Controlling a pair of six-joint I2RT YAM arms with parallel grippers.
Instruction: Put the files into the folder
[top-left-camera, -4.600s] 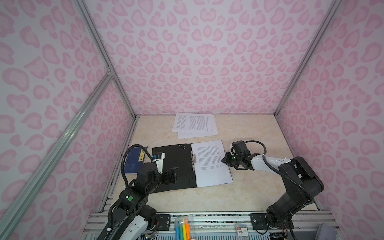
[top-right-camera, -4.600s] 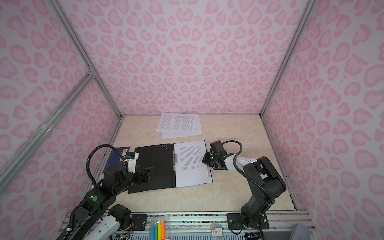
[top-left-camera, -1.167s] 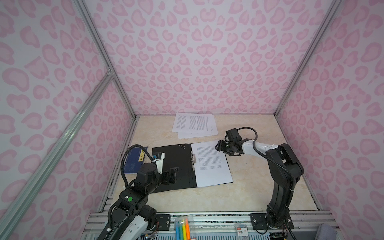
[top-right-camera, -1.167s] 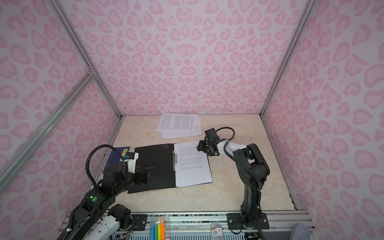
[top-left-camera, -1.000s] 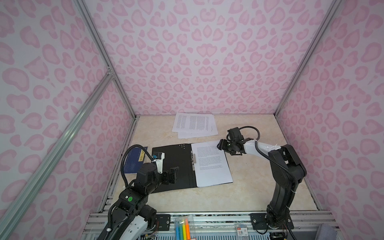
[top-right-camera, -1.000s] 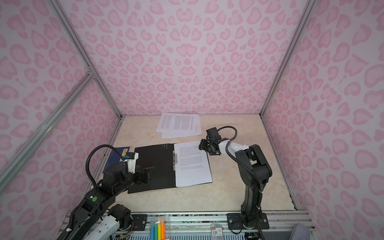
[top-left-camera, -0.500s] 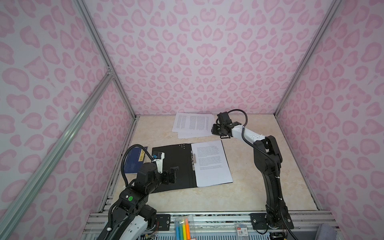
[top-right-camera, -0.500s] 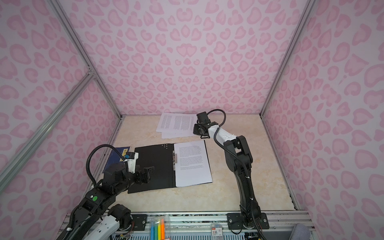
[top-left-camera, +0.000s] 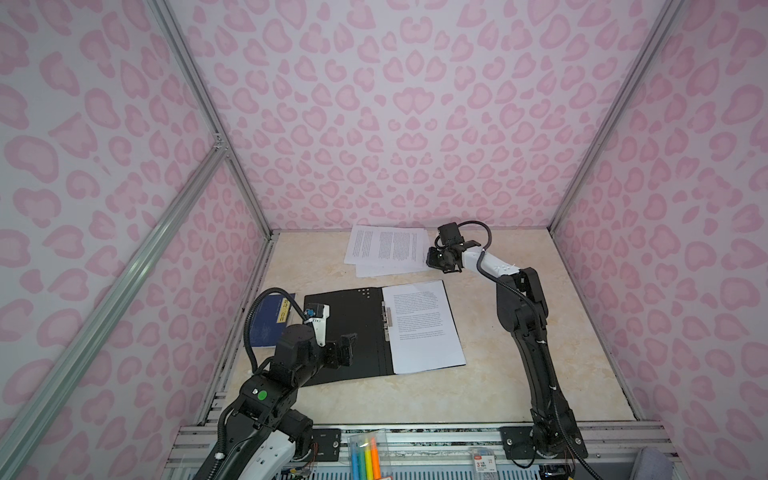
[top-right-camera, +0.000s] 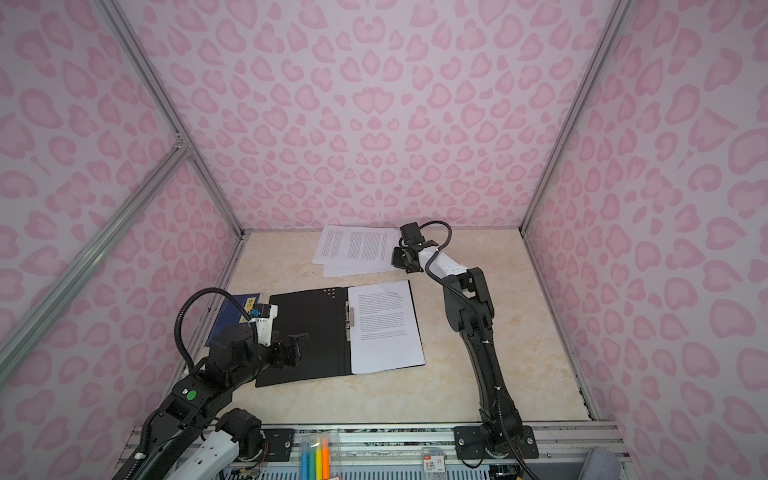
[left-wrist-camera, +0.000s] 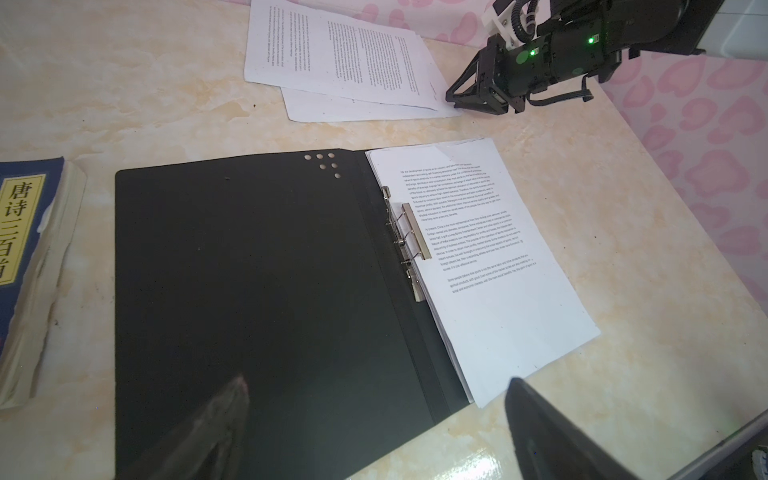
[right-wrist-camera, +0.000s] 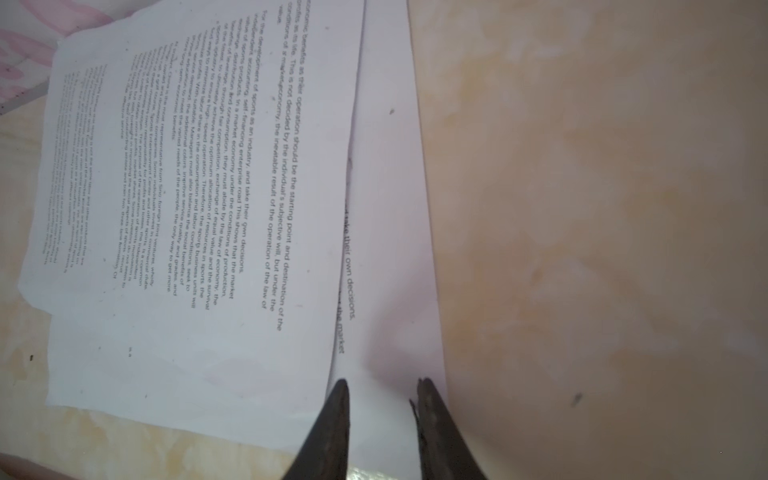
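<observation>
The folder lies open flat, black inside up, with a printed sheet on its right half. More files lie overlapped by the back wall. My right gripper rests at that stack's right edge. Its jaws are a narrow gap apart over the lower sheet's margin, one fingertip against the top sheet's edge. My left gripper hovers wide open over the folder's near left part, holding nothing.
A dark blue booklet with a yellow label lies left of the folder by the left wall. A metal clip runs along the folder's spine. A packet of coloured markers sits on the front rail. Pink patterned walls enclose three sides.
My right arm has stretched from the sheet in the folder to the back stack, and its jaws have widened. The left arm has not moved.
</observation>
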